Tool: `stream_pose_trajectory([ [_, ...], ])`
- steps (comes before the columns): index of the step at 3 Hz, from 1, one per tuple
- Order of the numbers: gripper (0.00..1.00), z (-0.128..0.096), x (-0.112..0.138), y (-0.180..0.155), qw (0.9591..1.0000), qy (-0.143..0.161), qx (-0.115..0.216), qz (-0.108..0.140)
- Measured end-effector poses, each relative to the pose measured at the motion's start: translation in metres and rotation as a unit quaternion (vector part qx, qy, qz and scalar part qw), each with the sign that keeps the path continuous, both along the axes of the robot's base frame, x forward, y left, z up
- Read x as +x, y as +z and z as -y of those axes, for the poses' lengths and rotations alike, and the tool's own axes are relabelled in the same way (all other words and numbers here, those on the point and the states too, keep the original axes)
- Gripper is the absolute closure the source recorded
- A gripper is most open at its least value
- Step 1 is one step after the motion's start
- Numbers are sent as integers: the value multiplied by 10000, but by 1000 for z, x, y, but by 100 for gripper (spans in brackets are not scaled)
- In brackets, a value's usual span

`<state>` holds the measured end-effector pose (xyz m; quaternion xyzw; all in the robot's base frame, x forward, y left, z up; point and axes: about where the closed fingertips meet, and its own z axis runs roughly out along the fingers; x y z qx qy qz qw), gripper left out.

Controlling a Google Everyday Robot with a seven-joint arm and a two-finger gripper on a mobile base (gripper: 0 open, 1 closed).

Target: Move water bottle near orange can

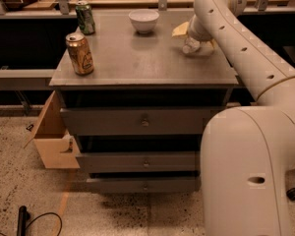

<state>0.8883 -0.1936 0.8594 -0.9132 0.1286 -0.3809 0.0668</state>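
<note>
The orange can stands upright near the front left corner of the grey cabinet top. The water bottle lies on its side at the right back of the top, mostly covered by my arm; only its lower end shows. My gripper is down at the bottle, at the end of the white arm that reaches in from the right, and is largely hidden behind the wrist. The bottle is far to the right of the orange can.
A green can stands at the back left and a white bowl at the back middle. The yellow pieces at the bottle are my gripper's fingers. An open cardboard box sits on the floor to the left. My white base fills the right foreground.
</note>
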Motion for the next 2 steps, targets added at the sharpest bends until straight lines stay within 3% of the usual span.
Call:
stream_pose_trajectory([
  [2, 62, -4, 4, -16, 9995, 111, -251, -151],
])
